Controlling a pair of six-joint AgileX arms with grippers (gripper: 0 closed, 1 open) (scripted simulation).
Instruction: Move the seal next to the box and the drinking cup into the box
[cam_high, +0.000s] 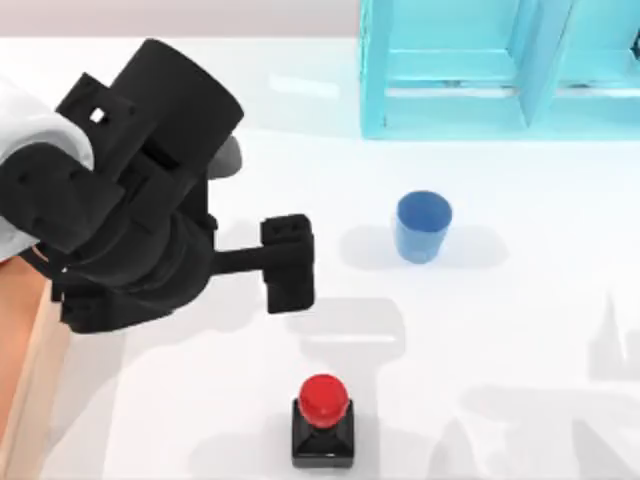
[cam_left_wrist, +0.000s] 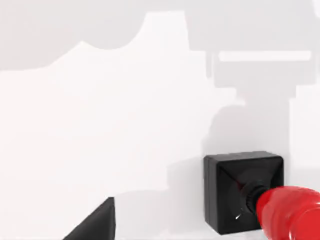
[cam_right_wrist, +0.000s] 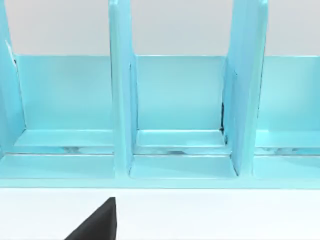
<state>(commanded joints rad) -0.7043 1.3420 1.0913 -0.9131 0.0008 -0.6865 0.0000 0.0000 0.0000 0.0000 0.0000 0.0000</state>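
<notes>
- At frame's left, left gripper (cam_high: 285, 262) hovers over white table (cam_high: 520, 330) (finger spread: cannot tell).
- Red-knobbed black-based seal (cam_high: 323, 420) stands bottom centre; blue cylindrical cup (cam_high: 423, 226) right of centre.

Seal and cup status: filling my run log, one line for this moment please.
left gripper above table, empty | seal upright, untouched | drinking cup on table, outside box

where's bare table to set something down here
Free: the white table right of the red-knobbed black-based seal, below the small blue cylindrical cup; also between cup and seal. Crowded: the left side, where the left gripper hangs beside the light-brown wooden box.
</notes>
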